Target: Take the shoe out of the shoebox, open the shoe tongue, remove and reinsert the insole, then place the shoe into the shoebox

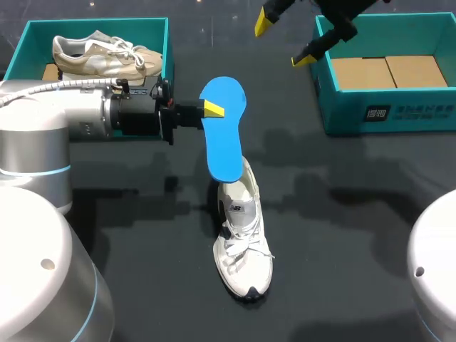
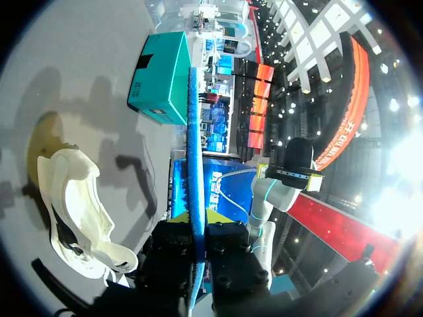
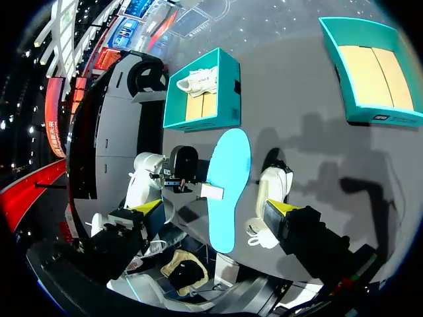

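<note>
My left gripper (image 1: 212, 109) is shut on a blue insole (image 1: 223, 132) and holds it in the air, gripped near its wide end. The insole's narrow end hangs over the heel of a white shoe (image 1: 244, 239), which lies on the dark table with its toe toward the front edge. In the left wrist view the insole (image 2: 194, 125) runs edge-on between the yellow tips of the left gripper (image 2: 196, 221), with the shoe (image 2: 73, 205) off to one side. My right gripper (image 1: 283, 43) hangs open at the back, high above the insole (image 3: 228, 185) and the shoe (image 3: 272, 188).
A teal shoebox (image 1: 153, 32) at the back left holds a second, beige shoe (image 1: 103, 55). Another teal shoebox (image 1: 388, 117) at the back right shows only its cardboard floor. My left arm stretches across the table's left half.
</note>
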### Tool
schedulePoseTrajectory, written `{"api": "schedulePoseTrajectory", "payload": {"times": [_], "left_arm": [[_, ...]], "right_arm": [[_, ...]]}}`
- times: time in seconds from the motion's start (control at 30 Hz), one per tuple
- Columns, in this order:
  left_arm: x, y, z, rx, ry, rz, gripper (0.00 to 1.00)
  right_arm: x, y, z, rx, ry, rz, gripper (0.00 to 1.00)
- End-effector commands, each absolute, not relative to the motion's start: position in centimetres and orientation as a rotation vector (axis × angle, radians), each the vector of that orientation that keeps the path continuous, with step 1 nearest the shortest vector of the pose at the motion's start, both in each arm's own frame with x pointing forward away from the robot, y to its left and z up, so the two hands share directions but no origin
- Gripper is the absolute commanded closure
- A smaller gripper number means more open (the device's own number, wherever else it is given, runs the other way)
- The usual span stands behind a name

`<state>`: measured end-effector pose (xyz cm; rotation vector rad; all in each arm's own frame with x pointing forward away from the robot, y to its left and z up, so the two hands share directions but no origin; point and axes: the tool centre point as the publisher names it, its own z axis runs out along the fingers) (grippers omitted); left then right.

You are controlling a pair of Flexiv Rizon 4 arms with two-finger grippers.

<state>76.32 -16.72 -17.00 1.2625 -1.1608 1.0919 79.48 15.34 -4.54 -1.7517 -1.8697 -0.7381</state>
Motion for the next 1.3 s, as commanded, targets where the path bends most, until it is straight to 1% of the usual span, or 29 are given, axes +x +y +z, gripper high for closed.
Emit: {"api": "schedulePoseTrajectory", "payload": {"times": [0.03,0.2,0.63,0.97,1.3], "left_arm": [[76.3,-16.8,-17.1,1.262,-1.161,1.092,1.0],[76.3,-16.8,-17.1,1.262,-1.161,1.092,1.0],[76.3,-16.8,-17.1,1.262,-1.161,1.092,1.0],[76.3,-16.8,-17.1,1.262,-1.161,1.092,1.0],[76.3,-16.8,-17.1,1.262,-1.161,1.092,1.0]], "right_arm": [[80.0,17.3,-3.2,-2.036,-2.196,-0.283,0.0],[79.8,19.2,-2.7,-2.087,-2.261,-0.153,0.0],[79.2,22.6,-3.2,-2.132,-2.377,-0.01,0.0],[78.6,25.5,-4.2,-2.182,-2.433,0.06,0.0],[77.7,27.2,-4.0,-2.223,-2.438,0.096,0.0]]}}
